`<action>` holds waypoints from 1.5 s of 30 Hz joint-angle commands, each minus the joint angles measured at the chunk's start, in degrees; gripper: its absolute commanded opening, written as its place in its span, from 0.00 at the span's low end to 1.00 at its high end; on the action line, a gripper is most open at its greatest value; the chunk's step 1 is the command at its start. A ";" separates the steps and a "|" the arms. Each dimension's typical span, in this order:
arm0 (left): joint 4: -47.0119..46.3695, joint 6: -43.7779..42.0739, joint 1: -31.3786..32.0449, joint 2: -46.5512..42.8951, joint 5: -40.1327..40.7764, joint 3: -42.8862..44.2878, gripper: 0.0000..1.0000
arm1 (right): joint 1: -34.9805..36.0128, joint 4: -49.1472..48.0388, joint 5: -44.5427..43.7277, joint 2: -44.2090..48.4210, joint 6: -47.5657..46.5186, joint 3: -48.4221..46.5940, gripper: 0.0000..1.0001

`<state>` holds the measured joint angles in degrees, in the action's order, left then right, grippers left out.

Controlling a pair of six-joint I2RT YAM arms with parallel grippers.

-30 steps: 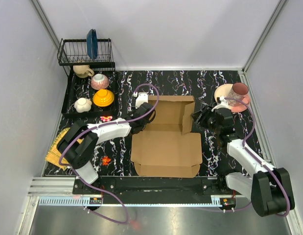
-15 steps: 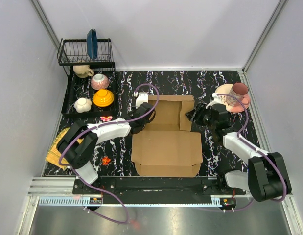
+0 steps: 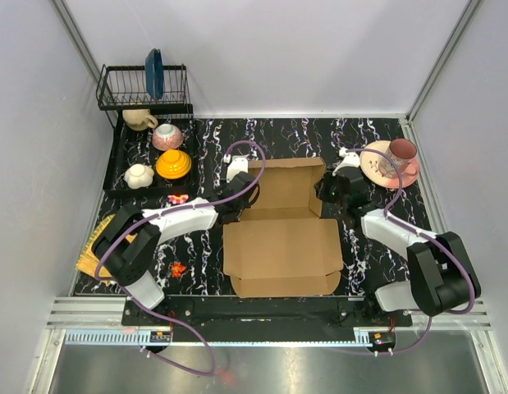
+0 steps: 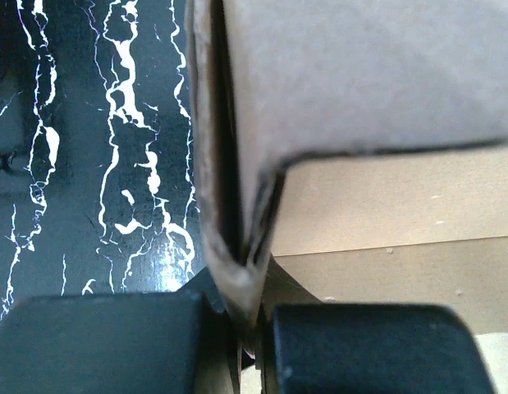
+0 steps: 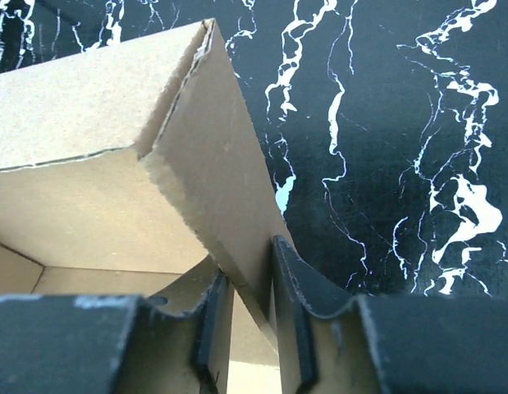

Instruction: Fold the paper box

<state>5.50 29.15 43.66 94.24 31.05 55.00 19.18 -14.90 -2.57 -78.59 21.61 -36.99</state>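
The paper box lay in the middle of the counter, its back and side walls standing up, with bare room behind it. The left hand was clamped tight on the box's left wall edge. The right hand, near a pink plate, had a finger on each side of the right flap, but I cannot tell if it squeezed.

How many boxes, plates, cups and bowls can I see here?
Boxes: 1, box
Plates: 2, blue plate, pink plate
Cups: 3, beige cup, white cup, dark pink cup
Bowls: 2, pink bowl, orange bowl
Total: 8
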 commanded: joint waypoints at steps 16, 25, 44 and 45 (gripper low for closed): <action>3.82 -1.73 2.48 -2.48 -6.35 1.77 0.00 | 7.71 6.72 -19.75 -5.34 -6.84 -6.07 0.30; 3.73 -1.99 2.66 -2.57 -5.91 1.51 0.00 | 8.07 8.21 -19.40 -8.25 -6.93 -6.51 0.12; 7.15 -2.08 2.83 -1.86 -7.14 6.34 0.00 | 14.48 29.64 -32.33 -9.13 -2.98 -17.23 0.00; 7.94 -2.08 2.83 -1.60 -7.14 6.69 0.00 | 14.66 29.83 -31.19 -8.78 -2.71 -17.32 0.00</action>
<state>14.48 29.69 44.91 92.75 28.12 57.06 32.64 7.92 -33.17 -87.46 18.50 -51.22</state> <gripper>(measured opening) 0.026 0.101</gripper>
